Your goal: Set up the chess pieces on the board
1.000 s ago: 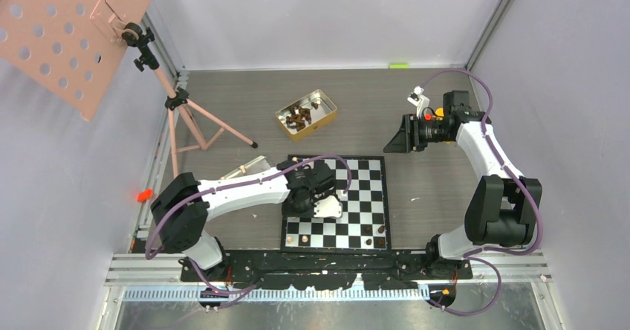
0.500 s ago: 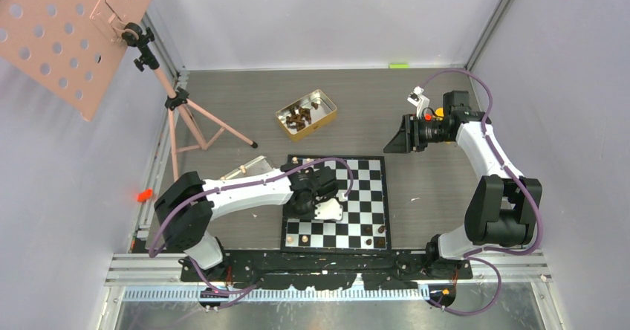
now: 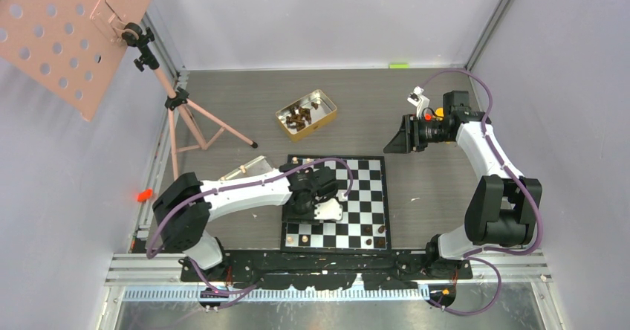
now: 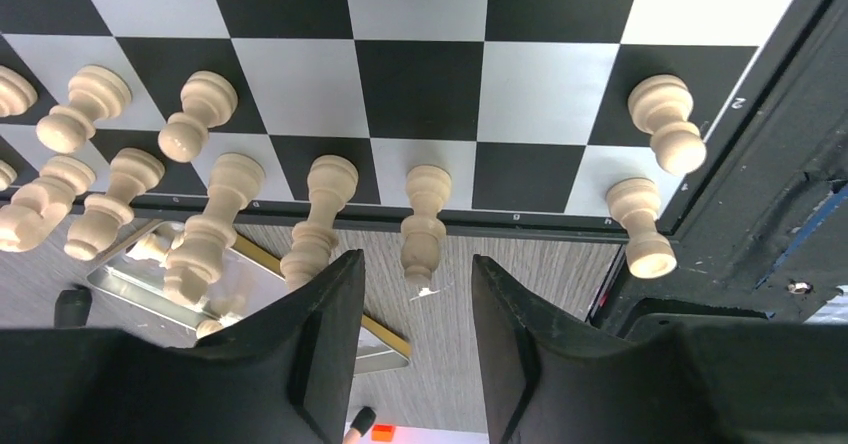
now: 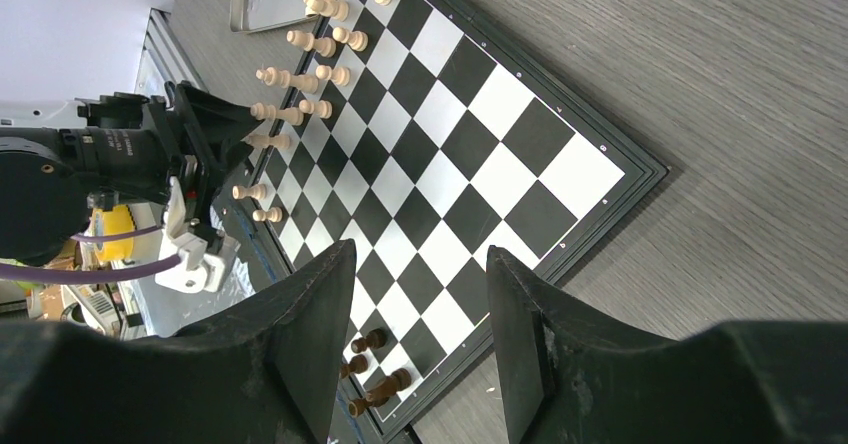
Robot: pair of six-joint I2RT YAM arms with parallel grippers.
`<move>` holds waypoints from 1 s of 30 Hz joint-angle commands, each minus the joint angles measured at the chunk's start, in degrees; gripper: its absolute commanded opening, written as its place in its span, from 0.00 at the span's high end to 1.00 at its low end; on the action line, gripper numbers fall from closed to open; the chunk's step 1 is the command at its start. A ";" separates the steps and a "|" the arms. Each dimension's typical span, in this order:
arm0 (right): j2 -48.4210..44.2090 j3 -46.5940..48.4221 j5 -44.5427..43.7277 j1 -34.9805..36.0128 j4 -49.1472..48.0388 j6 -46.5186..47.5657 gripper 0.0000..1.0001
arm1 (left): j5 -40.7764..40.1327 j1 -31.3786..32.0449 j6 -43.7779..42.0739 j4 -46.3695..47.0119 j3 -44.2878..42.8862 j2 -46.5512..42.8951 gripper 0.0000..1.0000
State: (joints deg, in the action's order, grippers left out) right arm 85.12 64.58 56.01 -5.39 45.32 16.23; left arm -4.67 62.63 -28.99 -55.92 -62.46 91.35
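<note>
Pale chessman [image 4: 426, 194] stands between your left gripper [image 4: 418, 264] fingers, parted, clear of both; your right gripper [image 5: 420, 254] hangs open, empty.

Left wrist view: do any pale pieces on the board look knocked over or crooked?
No. The pale pieces all stand upright in the two rows along the board's edge; nothing there looks tipped or spilled.

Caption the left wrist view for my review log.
Open left claw facing a row of pale chess pieces standing along the board edge.
</note>
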 commanded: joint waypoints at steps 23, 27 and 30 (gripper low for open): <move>-1.42 0.02 0.51 -0.24 0.21 1.10 0.44 | 15.20 -40.88 5.38 5.55 -6.50 -8.95 0.38; -1.61 -0.18 0.30 -0.24 0.51 1.39 0.44 | 18.97 -43.59 7.02 7.23 -8.12 -3.74 0.44; -1.66 -0.30 0.12 -0.24 0.53 1.52 0.44 | 20.23 -44.48 10.23 7.95 -9.69 0.51 0.50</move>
State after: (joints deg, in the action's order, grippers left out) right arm 85.12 64.45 55.99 -5.39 45.60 16.45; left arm 10.72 19.40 -22.83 -51.51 -68.51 88.29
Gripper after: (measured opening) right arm 0.559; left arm 0.527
